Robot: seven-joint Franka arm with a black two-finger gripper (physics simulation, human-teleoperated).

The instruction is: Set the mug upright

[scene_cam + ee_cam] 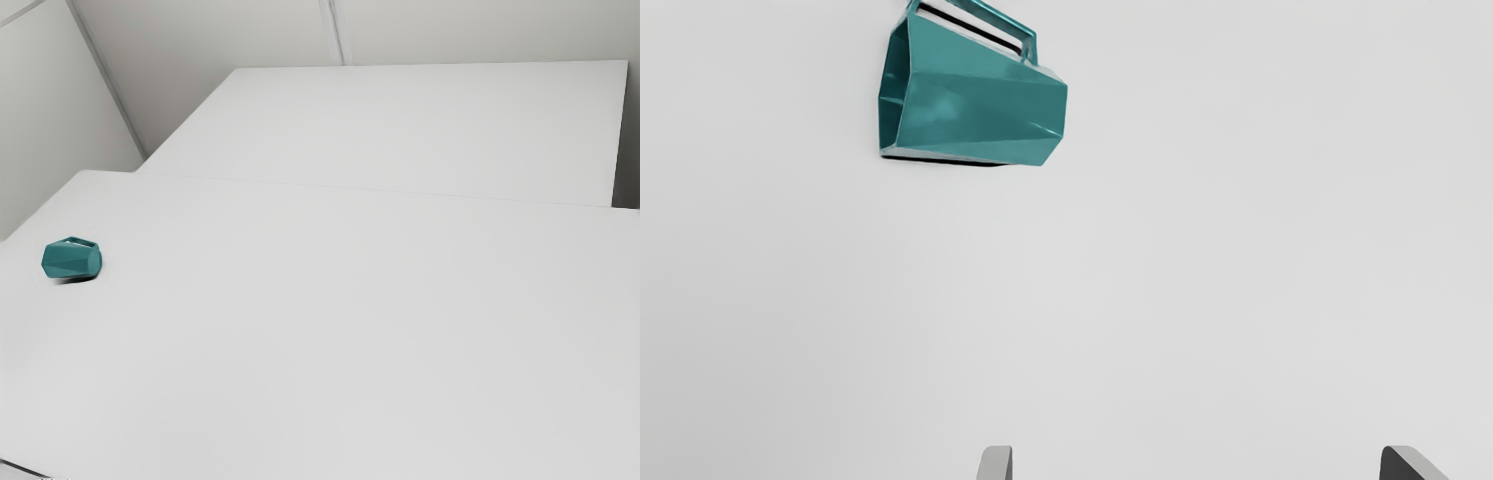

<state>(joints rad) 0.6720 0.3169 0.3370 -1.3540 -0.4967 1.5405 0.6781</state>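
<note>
Lying sideways — one mug (pixel 980 110)

The mug (pixel 980 110) is teal, the table (pixel 350 340) plain white

Teal faceted mug (pixel 980 110), lying on its side, handle attached

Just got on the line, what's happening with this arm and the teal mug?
Nothing is being handled right now. The teal mug lies on its side on the white table, toward the exterior view's left, so it has yet to be set upright. The gripper is open, its fingers wide apart with nothing between them, and the mug is out beyond their tips.
</note>
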